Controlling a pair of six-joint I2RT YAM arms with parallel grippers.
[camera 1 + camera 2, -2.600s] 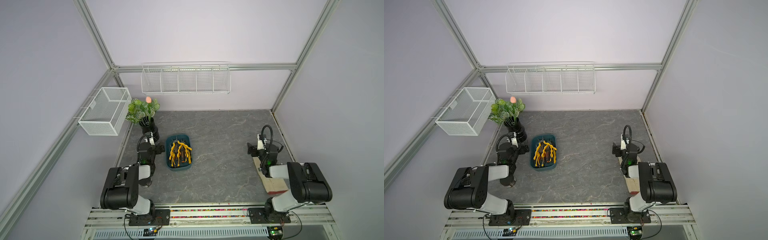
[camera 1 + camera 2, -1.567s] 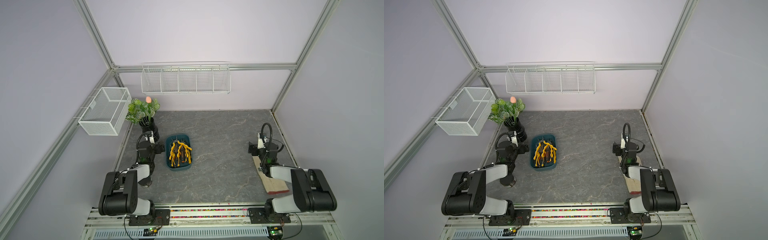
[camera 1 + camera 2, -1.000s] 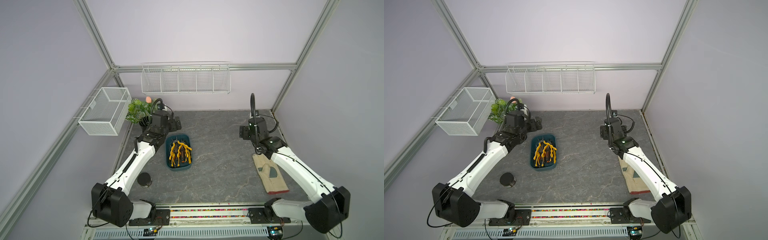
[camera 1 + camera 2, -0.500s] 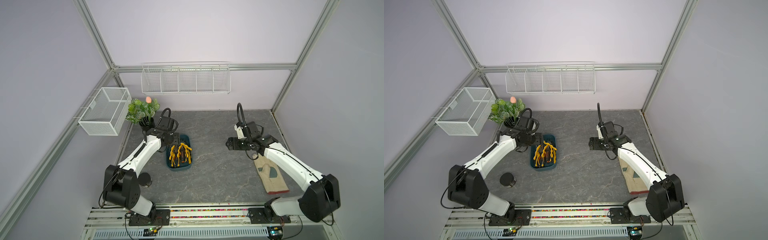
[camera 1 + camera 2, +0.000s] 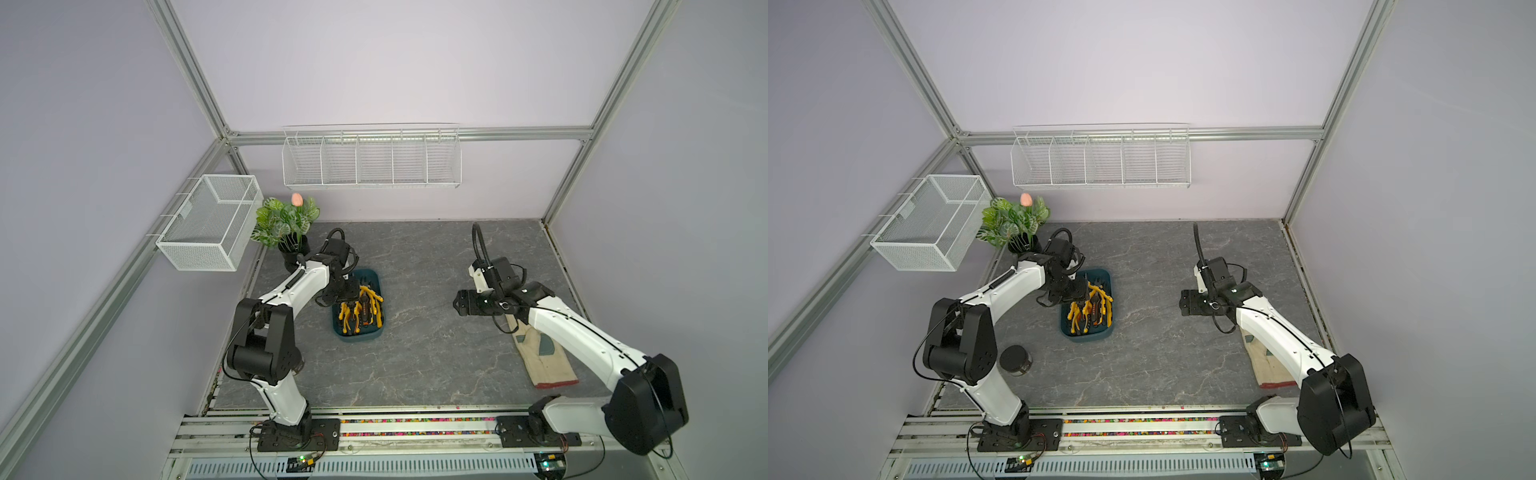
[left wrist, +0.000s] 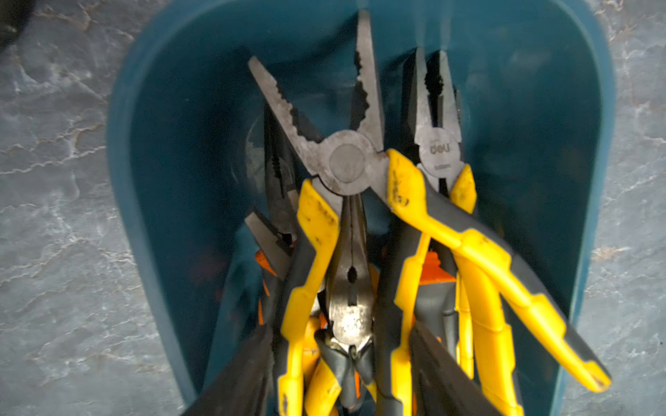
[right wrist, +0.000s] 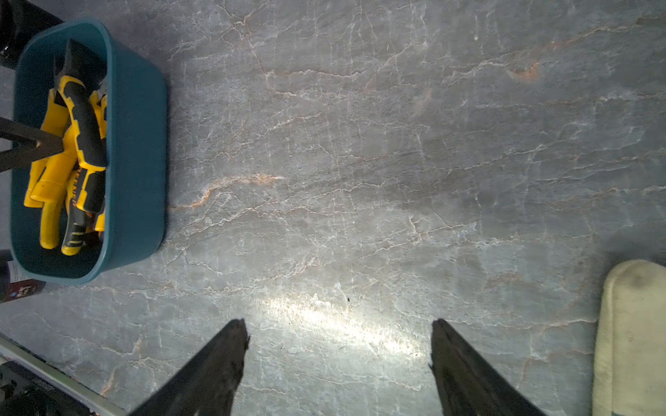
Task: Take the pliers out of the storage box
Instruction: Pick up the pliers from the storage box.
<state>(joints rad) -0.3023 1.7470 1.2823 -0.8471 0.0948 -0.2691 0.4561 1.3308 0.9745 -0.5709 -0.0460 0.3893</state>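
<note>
- Left fingers (image 6: 245, 378) straddle the yellow-black handles of the top pliers (image 6: 347, 165); pinching or just flanking, I cannot tell.
- Right fingers (image 7: 216, 367) spread wide, nothing between them, over bare surface (image 7: 360, 180), well apart from the storage box (image 7: 140, 144).
- Pliers lie heaped in the teal storage box, handles crossing, under my left arm.
- My guess: steel, stiff, fairly heavy; rubbery handles grip well; I'd take both handles just behind the pivot, expect snagged neighbours.

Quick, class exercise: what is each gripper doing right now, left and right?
Left gripper: jaws straddle pliers handles inside the storage box; gripping or not cannot be told.
Right gripper: open, holding nothing, above the table.
</note>
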